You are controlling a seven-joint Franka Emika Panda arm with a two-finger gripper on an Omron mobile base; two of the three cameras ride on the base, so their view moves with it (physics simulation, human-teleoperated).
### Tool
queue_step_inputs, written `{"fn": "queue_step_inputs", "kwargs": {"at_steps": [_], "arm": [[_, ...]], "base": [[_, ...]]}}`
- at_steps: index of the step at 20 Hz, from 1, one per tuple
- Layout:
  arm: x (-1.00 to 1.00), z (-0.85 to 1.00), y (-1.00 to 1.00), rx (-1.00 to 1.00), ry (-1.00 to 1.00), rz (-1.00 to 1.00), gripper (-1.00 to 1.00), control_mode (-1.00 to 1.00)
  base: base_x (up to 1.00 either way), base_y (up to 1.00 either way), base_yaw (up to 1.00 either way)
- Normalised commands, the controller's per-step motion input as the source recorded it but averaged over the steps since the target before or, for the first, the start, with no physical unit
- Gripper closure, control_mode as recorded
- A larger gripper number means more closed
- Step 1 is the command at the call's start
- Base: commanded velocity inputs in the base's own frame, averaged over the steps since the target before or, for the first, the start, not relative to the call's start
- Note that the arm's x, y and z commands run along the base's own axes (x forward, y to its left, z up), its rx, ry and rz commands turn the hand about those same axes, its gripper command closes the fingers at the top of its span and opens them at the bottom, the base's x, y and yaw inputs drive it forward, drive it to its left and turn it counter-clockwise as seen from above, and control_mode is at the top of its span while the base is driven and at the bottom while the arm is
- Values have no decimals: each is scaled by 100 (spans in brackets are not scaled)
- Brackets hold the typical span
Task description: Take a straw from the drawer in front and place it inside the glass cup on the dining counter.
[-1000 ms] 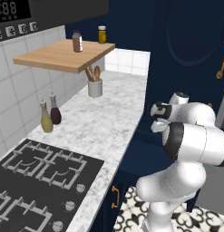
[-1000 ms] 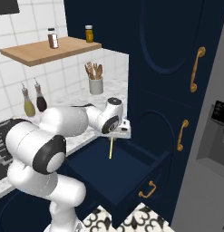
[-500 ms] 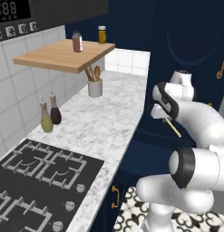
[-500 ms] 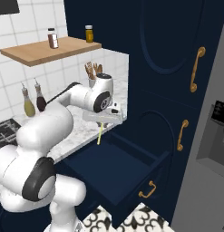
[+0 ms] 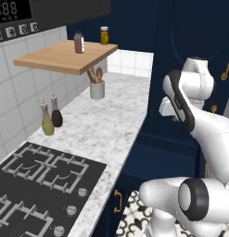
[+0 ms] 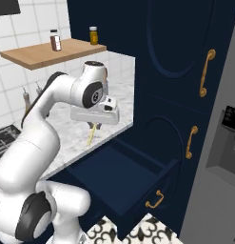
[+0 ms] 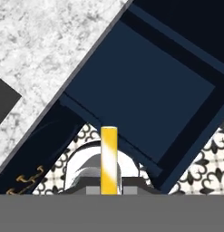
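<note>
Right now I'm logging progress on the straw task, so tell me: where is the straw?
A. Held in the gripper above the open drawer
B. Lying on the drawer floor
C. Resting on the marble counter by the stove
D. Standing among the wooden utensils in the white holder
A: in the right base view the straw hangs from the shut gripper, above the open drawer.

Your marble table (image 5: 111, 125) carries the black stove (image 5: 37, 185), two bottles (image 5: 51, 118), utensil crock (image 5: 97, 88); wooden shelf (image 5: 60, 58) holds two jars (image 5: 79, 43).
</note>
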Motion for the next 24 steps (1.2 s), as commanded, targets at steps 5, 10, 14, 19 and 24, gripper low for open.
{"fn": "queue_step_inputs", "kwargs": {"at_steps": [5,10,14,19,24], "arm": [[-65,11,14,0,-3,0,100,100],[0,0,0,0,0,0,100,100],[0,0,0,0,0,0,100,100],[0,0,0,0,0,0,100,100],[0,0,0,0,0,0,100,100]], "base": [[-20,0,-1],[-100,-11,-19],[-41,-27,-71],[0,-12,-93],[0,-14,-93]]}}
